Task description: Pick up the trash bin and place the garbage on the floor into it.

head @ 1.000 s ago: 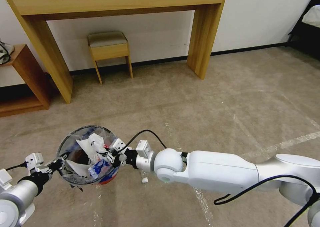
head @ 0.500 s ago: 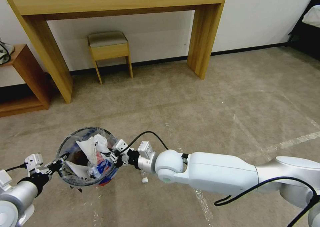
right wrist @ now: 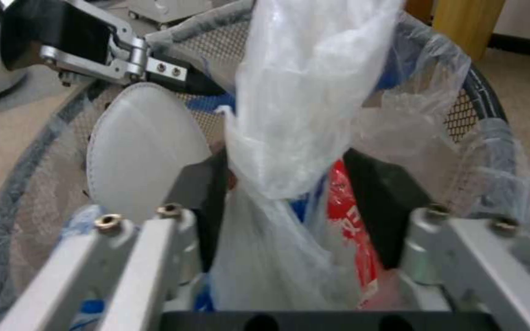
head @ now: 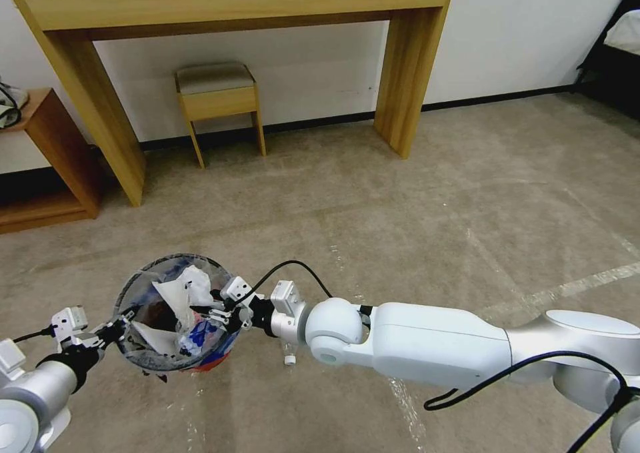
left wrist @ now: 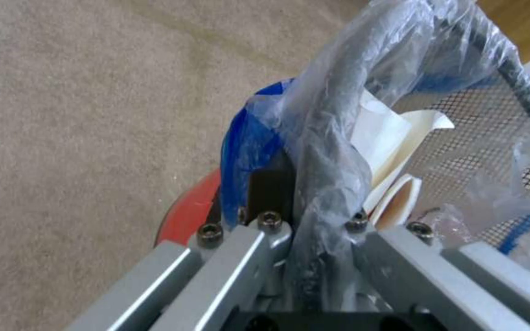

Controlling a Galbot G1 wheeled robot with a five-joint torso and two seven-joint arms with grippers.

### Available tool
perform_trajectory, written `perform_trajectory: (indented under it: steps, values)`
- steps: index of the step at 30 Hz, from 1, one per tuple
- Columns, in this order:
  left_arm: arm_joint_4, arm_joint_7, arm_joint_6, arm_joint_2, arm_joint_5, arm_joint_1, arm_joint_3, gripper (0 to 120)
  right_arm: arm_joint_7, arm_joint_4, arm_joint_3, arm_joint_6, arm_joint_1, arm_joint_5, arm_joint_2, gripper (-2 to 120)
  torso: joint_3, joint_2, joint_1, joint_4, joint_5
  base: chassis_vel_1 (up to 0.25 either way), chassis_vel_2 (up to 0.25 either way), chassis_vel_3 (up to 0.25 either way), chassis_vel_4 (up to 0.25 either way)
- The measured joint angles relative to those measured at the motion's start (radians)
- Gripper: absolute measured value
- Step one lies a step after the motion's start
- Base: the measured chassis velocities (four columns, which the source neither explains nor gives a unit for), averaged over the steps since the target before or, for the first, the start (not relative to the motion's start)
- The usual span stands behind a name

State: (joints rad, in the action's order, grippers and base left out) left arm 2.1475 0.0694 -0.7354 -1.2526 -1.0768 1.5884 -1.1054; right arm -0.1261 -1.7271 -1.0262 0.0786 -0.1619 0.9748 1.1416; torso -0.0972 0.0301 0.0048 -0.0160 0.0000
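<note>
The trash bin (head: 143, 356), a dark-rimmed mesh bucket with a red base and a clear-and-blue liner, hangs just above the floor (head: 413, 200). My left gripper (head: 119, 328) is shut on its near rim (left wrist: 329, 133), liner pinched in with it. My right gripper (head: 215, 310) reaches over the opposite rim and is open. A crumpled piece of clear plastic (right wrist: 296, 101) stands between its pads (right wrist: 210, 202), with a gap on one side. White insoles (right wrist: 142, 147) and a red wrapper (right wrist: 348, 216) lie in the bin. A small white piece of garbage (head: 289, 360) sits on the carpet under my right wrist.
A wooden desk (head: 233, 3) stands against the far wall with a small stool (head: 217, 90) under it. A low wooden shelf (head: 47, 166) is at the left. Whitish tape lines (head: 573, 286) cross the carpet to the right.
My right gripper stayed over the rim of the bin and opened partway. The clear plastic shifted with it. The bin and left gripper barely moved.
</note>
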Motion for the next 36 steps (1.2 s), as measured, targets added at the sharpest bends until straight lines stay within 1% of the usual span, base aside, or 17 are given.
perform_trajectory:
  steps: [1, 2, 4, 5, 8, 9, 10, 11, 13, 17, 27, 36]
  values:
    - [0.0, 0.0, 0.0, 0.0, 0.0, 0.0, 0.0, 1, 0.0, 0.0, 0.0, 0.0, 0.0, 0.0, 0.0, 52, 0.0, 0.0, 0.0, 0.0, 0.0, 0.0, 0.0, 0.0, 0.0]
    - [-0.001, 0.0, 0.0, 0.0, 0.001, -0.001, 0.0, 1, -0.001, 0.001, 0.0, 0.001, 0.0, 0.0, 0.0, 59, 0.0, 0.0, 0.0, 0.0, 0.0, 0.0, 0.0, 0.0, 0.0]
    - [-0.003, 0.0, 0.0, -0.002, 0.002, -0.003, 0.001, 1, -0.002, 0.001, 0.0, 0.001, 0.001, 0.001, 0.001, 65, 0.0, 0.0, 0.0, 0.0, 0.0, 0.0, 0.0, 0.0, 0.0]
    - [-0.003, 0.0, 0.0, -0.002, 0.002, -0.003, 0.001, 1, -0.002, 0.001, 0.0, 0.001, 0.001, 0.001, 0.001, 65, 0.0, 0.0, 0.0, 0.0, 0.0, 0.0, 0.0, 0.0, 0.0]
    - [-0.011, -0.001, 0.0, -0.005, 0.006, -0.008, 0.005, 1, -0.004, -0.003, 0.001, 0.003, 0.003, 0.002, 0.001, 82, 0.0, 0.0, 0.0, 0.0, 0.0, 0.0, 0.0, 0.0, 0.0]
    - [-0.011, -0.001, 0.0, -0.005, 0.006, -0.008, 0.005, 1, -0.004, -0.003, 0.001, 0.003, 0.003, 0.002, 0.001, 82, 0.0, 0.0, 0.0, 0.0, 0.0, 0.0, 0.0, 0.0, 0.0]
    - [-0.014, -0.001, 0.0, -0.006, 0.009, -0.008, 0.006, 1, -0.005, -0.005, 0.001, 0.003, 0.005, 0.002, -0.001, 89, 0.0, 0.0, 0.0, 0.0, 0.0, 0.0, 0.0, 0.0, 0.0]
    - [-0.014, -0.001, 0.0, -0.006, 0.009, -0.008, 0.006, 1, -0.005, -0.005, 0.001, 0.003, 0.005, 0.002, -0.001, 89, 0.0, 0.0, 0.0, 0.0, 0.0, 0.0, 0.0, 0.0, 0.0]
    - [-0.017, -0.003, 0.0, -0.009, 0.017, -0.006, 0.009, 1, -0.008, -0.011, 0.006, 0.004, 0.006, 0.003, -0.001, 98, 0.0, 0.0, 0.0, 0.0, 0.0, 0.0, 0.0, 0.0, 0.0]
    - [-0.018, -0.003, 0.0, -0.011, 0.019, -0.006, 0.011, 1, -0.022, -0.044, 0.023, 0.014, 0.01, 0.015, -0.003, 100, 0.0, 0.0, 0.0, 0.0, 0.0, 0.0, 0.0, 0.0, 0.0]
    - [-0.018, -0.003, 0.0, -0.012, 0.02, -0.005, 0.009, 1, -0.04, -0.095, 0.048, 0.032, 0.036, 0.037, -0.005, 100, 0.0, 0.0, 0.0, 0.0, 0.0, 0.0, 0.0, 0.0, 0.0]
    - [-0.016, -0.003, 0.0, -0.008, 0.02, 0.003, -0.002, 1, -0.048, -0.14, 0.103, 0.047, 0.049, 0.054, -0.05, 100, 0.0, 0.0, 0.0, -0.0001, 0.0, 0.0, 0.0, 0.0, 0.0]
